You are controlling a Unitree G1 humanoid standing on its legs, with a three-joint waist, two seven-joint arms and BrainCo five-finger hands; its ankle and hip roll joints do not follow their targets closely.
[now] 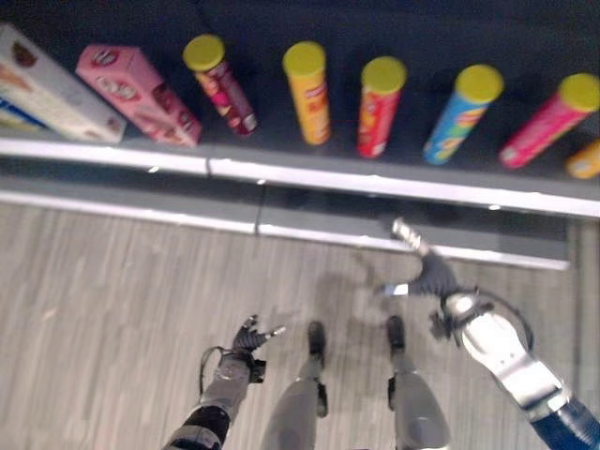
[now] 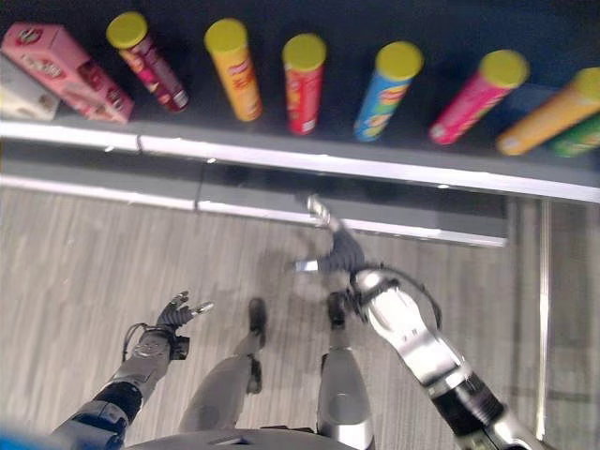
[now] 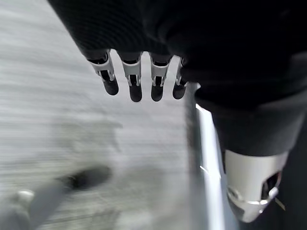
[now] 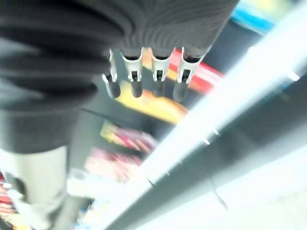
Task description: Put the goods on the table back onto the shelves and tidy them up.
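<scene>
1. Cans [image 1: 307, 91] with yellow lids stand in a row on the dark shelf [image 1: 375, 178], beside a pink box [image 1: 136, 94].
2. Left hand [image 1: 249, 336] hangs low over the floor [image 1: 94, 309], fingers loose, holding nothing.
3. Right hand [image 1: 427, 267] is near the shelf edge, fingers straight, holding nothing.

Along the dark shelf [image 1: 281, 155] stands a row of goods near its pale front edge. Toward the left end lie a white box [image 1: 42, 89] and a pink box [image 1: 136, 94]. Beside them stand yellow-lidded tubes, spaced apart: a maroon tube [image 1: 223, 86], an orange tube [image 1: 309, 92], a red tube [image 1: 380, 106], a blue tube [image 1: 459, 112] and a pink tube [image 1: 550, 120].
</scene>
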